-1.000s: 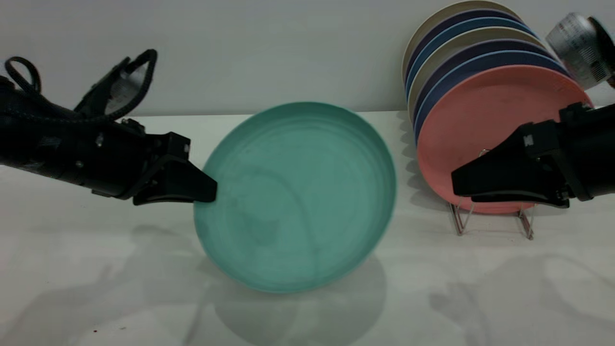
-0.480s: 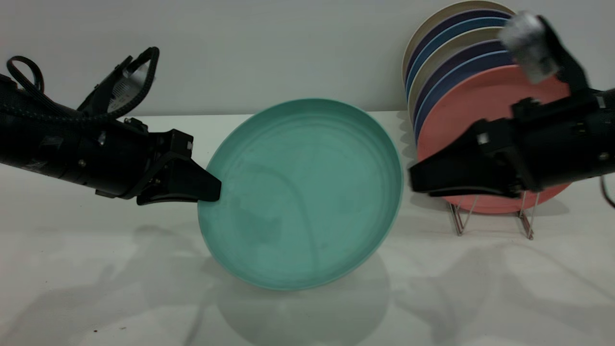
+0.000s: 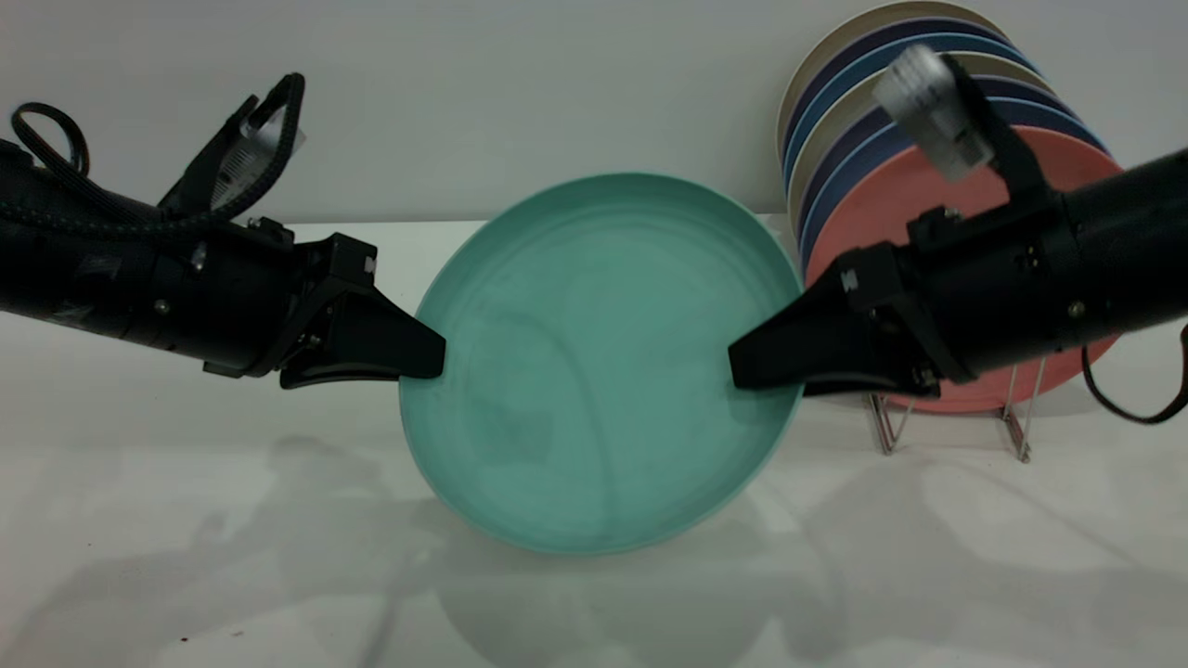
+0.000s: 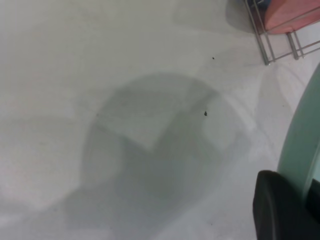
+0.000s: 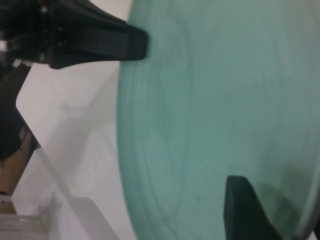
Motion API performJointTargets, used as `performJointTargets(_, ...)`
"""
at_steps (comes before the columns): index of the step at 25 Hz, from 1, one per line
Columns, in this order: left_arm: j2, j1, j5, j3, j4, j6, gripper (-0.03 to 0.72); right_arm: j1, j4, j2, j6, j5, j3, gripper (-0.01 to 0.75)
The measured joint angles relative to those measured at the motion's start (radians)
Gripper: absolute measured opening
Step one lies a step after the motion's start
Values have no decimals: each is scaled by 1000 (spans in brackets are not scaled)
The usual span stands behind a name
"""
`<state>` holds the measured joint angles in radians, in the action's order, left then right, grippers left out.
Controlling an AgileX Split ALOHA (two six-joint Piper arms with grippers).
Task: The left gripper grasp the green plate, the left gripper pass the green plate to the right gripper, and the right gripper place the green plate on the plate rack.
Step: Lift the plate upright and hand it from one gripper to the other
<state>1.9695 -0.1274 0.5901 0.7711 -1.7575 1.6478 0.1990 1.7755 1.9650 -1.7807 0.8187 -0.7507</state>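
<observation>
Salmon-pink plate (image 3: 937, 232) before blue and beige plates (image 3: 872, 83), white table (image 3: 186, 520)

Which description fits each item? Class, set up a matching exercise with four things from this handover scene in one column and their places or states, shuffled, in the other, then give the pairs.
Things:
1. left tool
2. right tool
3. green plate
4. pink plate

Places or states:
A. standing at the front of the plate rack
B. held in the air between the two arms
C. on the green plate's rim nearest the rack
D. clamped on the green plate's rim farthest from the rack

Pairs: 1-D, 2-C, 3-B, 4-A
</observation>
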Motion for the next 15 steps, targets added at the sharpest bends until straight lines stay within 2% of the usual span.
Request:
performJointTargets(8,0,0,16,0,3,0,13,0,0,17,4,46,0,231)
performJointTargets(15,0,0,21,0,3,0,13,0,9,17,15,40,0,182)
